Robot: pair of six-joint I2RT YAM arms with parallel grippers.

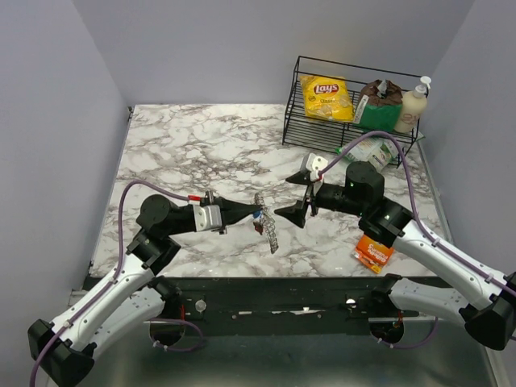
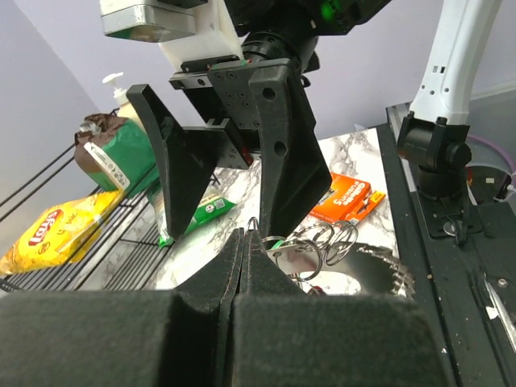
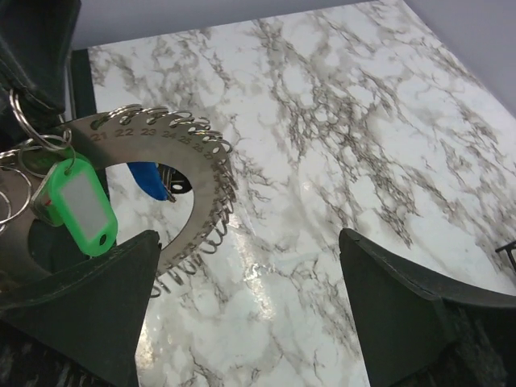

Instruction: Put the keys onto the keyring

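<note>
Grey metal with a toothed rim, the keyring [image 3: 201, 181] hangs clear of the marble table [image 1: 201, 153]. It is near the table's front edge, about midway between left and right, between the two arms. The left pincer [image 1: 244, 214] is clamped tight at the keyring's edge, where a cluster of small wire rings [image 2: 318, 242] gathers, and holds it up from the left side. A green key [image 3: 81, 205] tag dangles from one of those rings against the keyring's face. A blue-headed key [image 3: 149, 179] shows through the open centre. The right pincer [image 1: 300, 206] stands just right of the keyring with its jaws spread wide, gripping nothing. An orange packet [image 1: 374, 251] lies on the table beside the right arm. A black wire basket [image 1: 322, 135] holding snacks sits at the far right.
</note>
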